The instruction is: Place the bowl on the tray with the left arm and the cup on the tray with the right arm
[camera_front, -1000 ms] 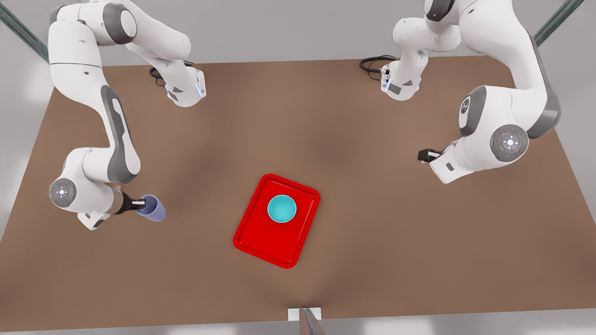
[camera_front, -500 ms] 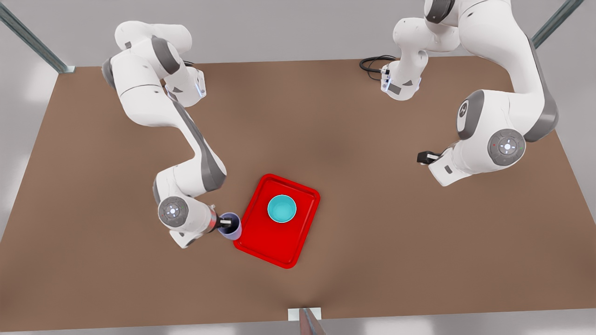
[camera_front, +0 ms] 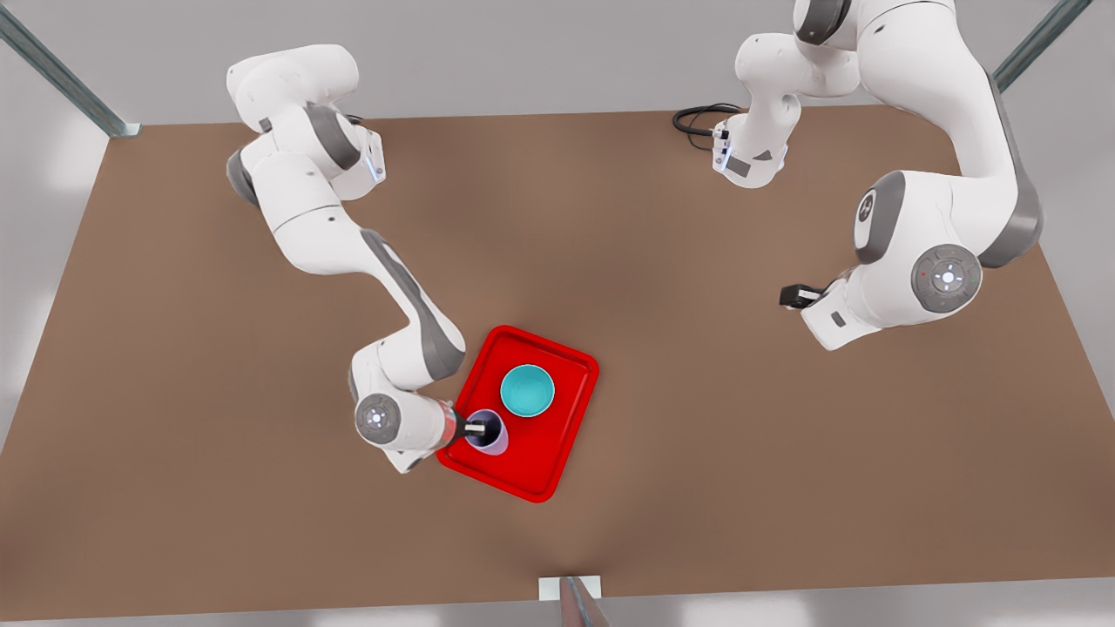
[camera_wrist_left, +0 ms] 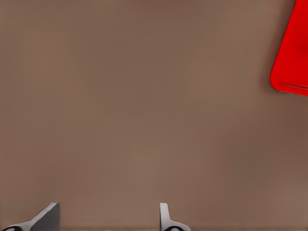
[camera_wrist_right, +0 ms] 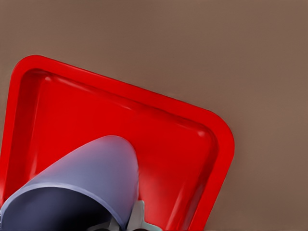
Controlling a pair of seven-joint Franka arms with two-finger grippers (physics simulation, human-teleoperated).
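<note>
Front view: a brown surface (camera_front: 697,366) carries the red tray (camera_front: 540,461), with the teal bowl (camera_front: 527,390) resting upright inside it, toward the tray's far end. The right arm (camera_front: 383,279), on the front view's left, reaches to the tray's edge on that side; the right gripper (camera_front: 482,428) has its fingers clenched on the rim of the lavender cup (camera_front: 489,433), one finger inside the mouth and one outside. The cup is over the tray's floor, just beside the bowl but apart from it; whether its base touches the tray cannot be told. In the right wrist view the cup (camera_wrist_right: 82,187) is tilted over the tray (camera_wrist_right: 192,144), with a finger (camera_wrist_right: 137,219) against its wall. The left arm (camera_front: 923,270), on the front view's right, waits well apart from the tray, and the left gripper (camera_front: 791,295) hangs over bare surface; the left wrist view shows its fingers (camera_wrist_left: 166,219) released and spread, with a corner of the tray (camera_wrist_left: 291,57) beyond.
</note>
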